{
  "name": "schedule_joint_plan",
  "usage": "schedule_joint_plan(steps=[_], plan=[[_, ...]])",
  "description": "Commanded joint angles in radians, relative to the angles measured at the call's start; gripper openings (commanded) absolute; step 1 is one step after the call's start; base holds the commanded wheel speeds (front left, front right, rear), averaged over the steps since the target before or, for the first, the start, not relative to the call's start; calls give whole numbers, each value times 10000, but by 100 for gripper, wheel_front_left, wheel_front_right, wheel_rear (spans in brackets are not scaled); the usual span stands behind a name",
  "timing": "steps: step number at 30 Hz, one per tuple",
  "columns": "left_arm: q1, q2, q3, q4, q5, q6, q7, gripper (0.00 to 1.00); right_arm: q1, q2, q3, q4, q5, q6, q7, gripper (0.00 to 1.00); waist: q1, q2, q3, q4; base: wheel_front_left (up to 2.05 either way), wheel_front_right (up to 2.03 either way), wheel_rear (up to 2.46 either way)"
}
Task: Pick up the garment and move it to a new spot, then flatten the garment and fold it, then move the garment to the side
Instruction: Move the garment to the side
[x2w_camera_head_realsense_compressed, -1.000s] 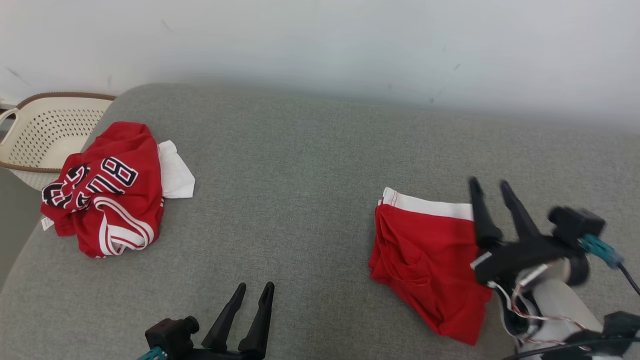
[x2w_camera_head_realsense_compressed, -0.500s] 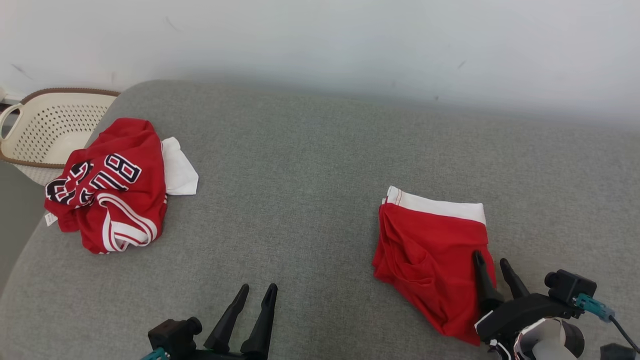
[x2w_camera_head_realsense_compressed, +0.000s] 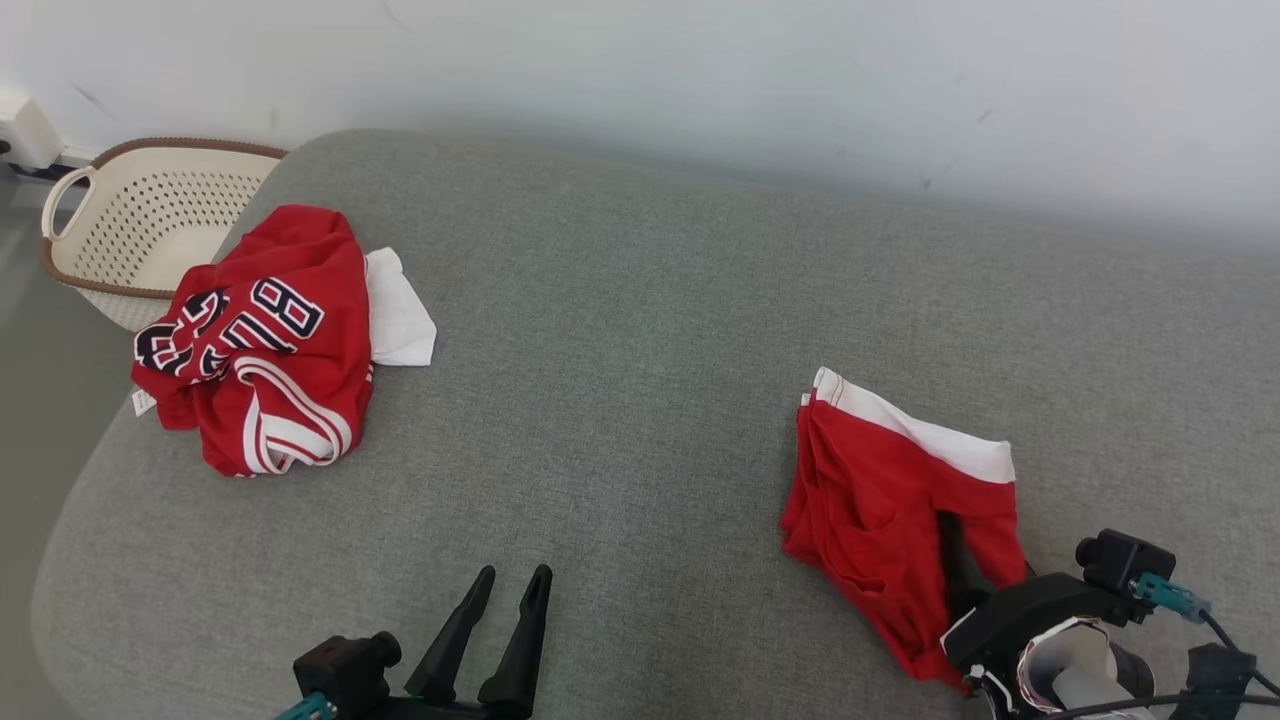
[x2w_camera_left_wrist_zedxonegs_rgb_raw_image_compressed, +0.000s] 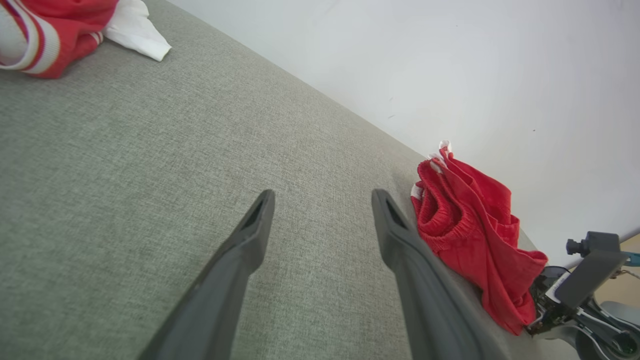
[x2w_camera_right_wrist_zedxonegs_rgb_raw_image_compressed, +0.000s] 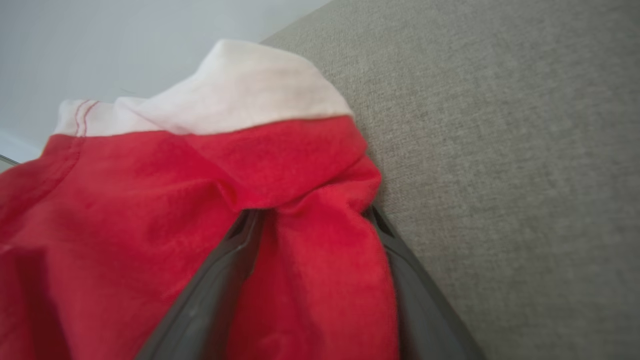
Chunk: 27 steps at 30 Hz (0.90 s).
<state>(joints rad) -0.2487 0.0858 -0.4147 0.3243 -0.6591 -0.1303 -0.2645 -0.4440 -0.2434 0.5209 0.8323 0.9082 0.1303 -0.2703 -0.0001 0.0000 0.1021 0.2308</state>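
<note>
surface: a grey fabric cushion (x2w_camera_head_realsense_compressed: 640, 350) runs across the head view, with a pale wall (x2w_camera_head_realsense_compressed: 640, 70) behind it at 12 o'clock.
task garment: the red shorts (x2w_camera_head_realsense_compressed: 880, 500) lie on the cushion at about 4 o'clock from the middle of the head view, folded into a compact, rumpled bundle.
waistband: a white waistband (x2w_camera_head_realsense_compressed: 920, 430) forms the far edge of the bundle, slanting from 10 o'clock down to 4 o'clock.
right gripper: the right gripper (x2w_camera_right_wrist_zedxonegs_rgb_raw_image_compressed: 312, 220) sits at the near right corner of the shorts, at 5 o'clock in the head view. its two dark fingers (x2w_camera_right_wrist_zedxonegs_rgb_raw_image_compressed: 215, 290) are pushed in under a raised flap of the red cloth.
right gripper state: the jaws stand wide apart, and the right wrist view shows a fold of red cloth lying in the gap between them and draped over the fingertips. no squeeze on the cloth is visible.
left gripper: the left gripper (x2w_camera_head_realsense_compressed: 514, 575) is at 6 o'clock in the head view, low over bare cushion and well apart from the shorts, fingers pointing toward 12 o'clock.
left gripper state: the jaws are spread and nothing is between them.
other clothes: a crumpled red jersey (x2w_camera_head_realsense_compressed: 265, 350) with dark numerals and white trim lies at 9 o'clock, with a white cloth (x2w_camera_head_realsense_compressed: 398, 320) sticking out from its right side.
basket: a cream perforated basket (x2w_camera_head_realsense_compressed: 150, 220) stands off the cushion's edge at 10 o'clock, just behind the jersey.
</note>
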Motion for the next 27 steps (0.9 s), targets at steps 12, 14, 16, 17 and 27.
schedule_joint_plan(steps=[12, 14, 16, 17, 27], plan=[[150, -29, 200, 3, 17, 4, 1, 100, 84, -518, -720, -1729, -1644, 8, 63, 0, 1, 0, -357, -271, 0, 0, 0], [193, -42, 206, -6, 21, 3, 1, 100, 79, -528, -747, -1929, -1891, 8, 63, 0, 1, 0, -420, -310, 0, 0, 0], [276, -65, 216, 0, 3, 3, 1, 100, 129, -462, -747, -2271, -2230, 8, 63, 0, 1, 0, -561, -378, 0, 0, 0], [304, -76, 231, 5, -15, 4, 1, 100, 142, -447, -706, -2424, -2408, 8, 62, 0, 1, 0, -644, -409, 0, 0, 0], [481, -159, 155, -124, 66, 3, 1, 100, 300, -109, -27, -2949, -3052, 8, 62, 0, 1, 0, -1206, -853, 0, 0, 0]])
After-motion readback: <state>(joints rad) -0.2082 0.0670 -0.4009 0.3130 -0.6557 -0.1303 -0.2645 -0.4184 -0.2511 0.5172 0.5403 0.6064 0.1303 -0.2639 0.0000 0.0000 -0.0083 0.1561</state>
